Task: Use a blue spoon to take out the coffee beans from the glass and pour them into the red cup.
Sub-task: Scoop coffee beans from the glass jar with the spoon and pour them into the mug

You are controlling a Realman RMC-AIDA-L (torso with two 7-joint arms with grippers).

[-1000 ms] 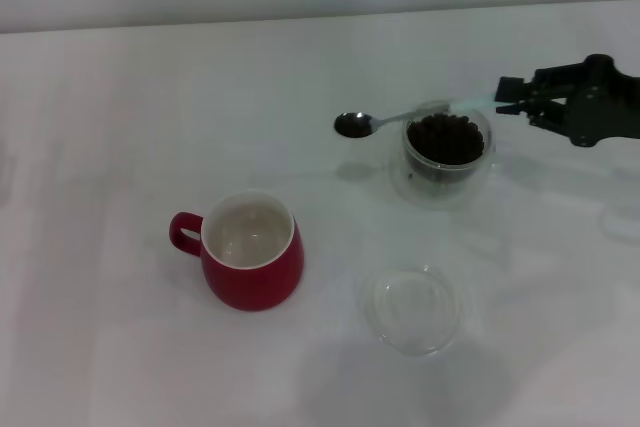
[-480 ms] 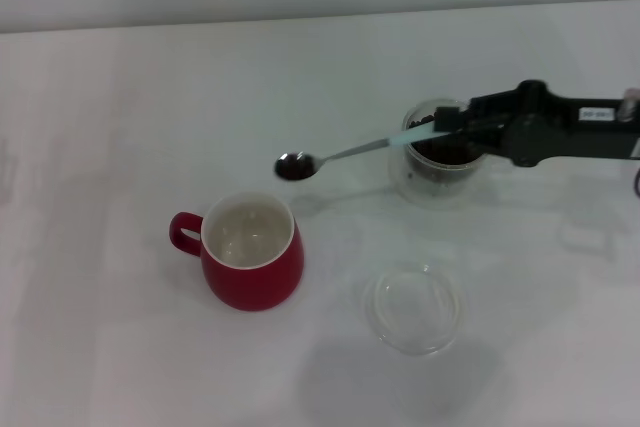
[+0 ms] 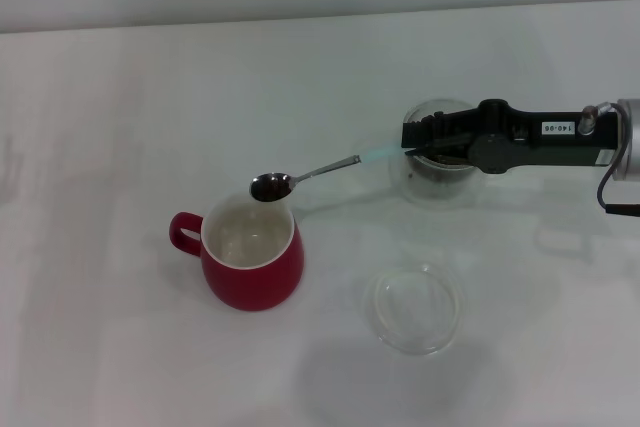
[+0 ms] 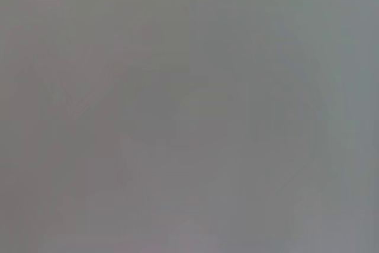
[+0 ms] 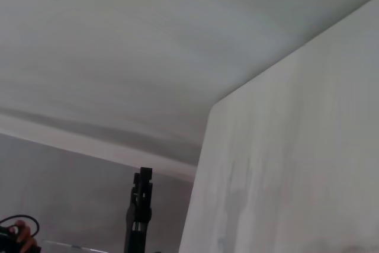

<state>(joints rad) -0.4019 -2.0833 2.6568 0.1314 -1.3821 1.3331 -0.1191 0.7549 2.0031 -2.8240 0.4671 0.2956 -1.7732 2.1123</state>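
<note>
Right hand (image 3: 408,137) reaches in from the right edge of the bench (image 3: 120,347), positioned over the glass (image 3: 437,169) and partly covering it; its fingers are clamped on the pale handle end of the blue spoon (image 3: 305,177). The spoon extends out from the hand toward the left edge, stem sloping down, with its metal bowl poised directly above the far rim of the red cup (image 3: 252,250); contact between bowl and rim cannot be confirmed. The bowl shows dark, though whether this is coffee beans or reflection cannot be told. Coffee beans (image 3: 448,158) are partly visible inside the glass below the hand. The red cup stands upright nearer the front edge, handle toward the left edge, white interior showing. A shallow clear glass dish (image 3: 413,307) lies toward the front edge, apart from both cup and glass. Left hand appears only in the right wrist view
</note>
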